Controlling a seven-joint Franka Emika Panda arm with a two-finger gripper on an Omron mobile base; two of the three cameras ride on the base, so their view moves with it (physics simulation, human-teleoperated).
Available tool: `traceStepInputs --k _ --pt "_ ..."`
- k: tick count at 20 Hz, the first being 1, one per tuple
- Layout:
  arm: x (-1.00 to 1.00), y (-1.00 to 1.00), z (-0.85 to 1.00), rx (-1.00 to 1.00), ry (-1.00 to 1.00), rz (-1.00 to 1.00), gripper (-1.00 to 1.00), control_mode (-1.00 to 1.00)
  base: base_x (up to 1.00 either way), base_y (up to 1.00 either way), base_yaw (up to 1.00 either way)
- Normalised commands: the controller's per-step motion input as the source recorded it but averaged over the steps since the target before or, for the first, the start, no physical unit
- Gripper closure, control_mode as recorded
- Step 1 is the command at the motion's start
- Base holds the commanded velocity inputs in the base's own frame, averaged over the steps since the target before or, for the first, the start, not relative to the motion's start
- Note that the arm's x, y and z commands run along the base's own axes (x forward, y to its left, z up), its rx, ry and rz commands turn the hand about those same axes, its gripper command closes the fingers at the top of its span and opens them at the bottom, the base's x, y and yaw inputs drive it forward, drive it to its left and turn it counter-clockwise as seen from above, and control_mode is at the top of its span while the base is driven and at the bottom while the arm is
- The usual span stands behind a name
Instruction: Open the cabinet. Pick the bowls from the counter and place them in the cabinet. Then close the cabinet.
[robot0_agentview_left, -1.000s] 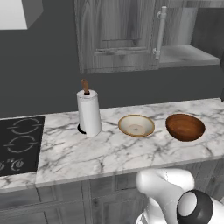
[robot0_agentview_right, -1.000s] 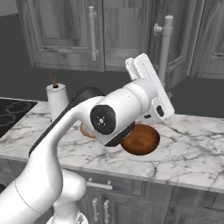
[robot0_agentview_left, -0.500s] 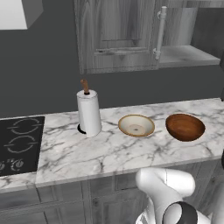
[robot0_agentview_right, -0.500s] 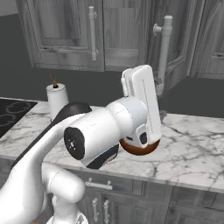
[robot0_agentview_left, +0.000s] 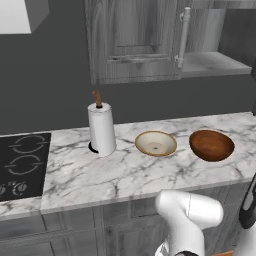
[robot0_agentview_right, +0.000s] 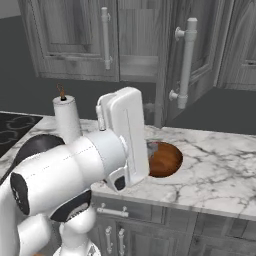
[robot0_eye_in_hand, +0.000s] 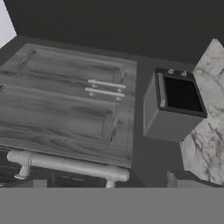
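Observation:
The cabinet (robot0_agentview_left: 135, 45) hangs above the counter (robot0_agentview_left: 120, 175) with one door swung open, baring its grey shelf (robot0_agentview_left: 215, 62); its silver bar handle (robot0_agentview_right: 187, 62) stands out in the right base view. The cream, tan-rimmed bowl (robot0_agentview_left: 156, 143) and the reddish-brown bowl (robot0_agentview_left: 211, 145) sit side by side on the marble. My gripper (robot0_agentview_right: 124, 135) hovers in front of the counter, level with the brown bowl (robot0_agentview_right: 167, 159) and short of it, a grey fingertip showing past the white hand. It is open and holds nothing. The hand view faces a panelled cabinet door (robot0_eye_in_hand: 65, 100) and a bar handle (robot0_eye_in_hand: 65, 164).
A paper towel roll (robot0_agentview_left: 101, 129) stands left of the bowls. The black cooktop (robot0_agentview_left: 20, 165) lies at the counter's left end. A grey box with a dark face (robot0_eye_in_hand: 175, 105) sits beside marble (robot0_eye_in_hand: 205, 131) in the hand view. Drawer fronts run under the counter.
The arm has swung down and toward the camera. The hand has turned from tilted to upright in the right base view. Bowls, towel roll and cabinet door have not moved.

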Motion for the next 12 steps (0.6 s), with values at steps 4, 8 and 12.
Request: traceStepInputs --k 4,8,12 --pt "0.00 1.00 0.00 0.05 0.01 0.13 -1.00 -1.00 0.00 0.00 0.00" --pt "0.00 0.98 0.00 0.01 0.00 0.05 -1.00 -1.00 0.00 0.00 0.00" --pt "0.16 0.61 0.00 0.07 -0.01 0.00 -1.00 -1.00 0.00 0.00 0.00"
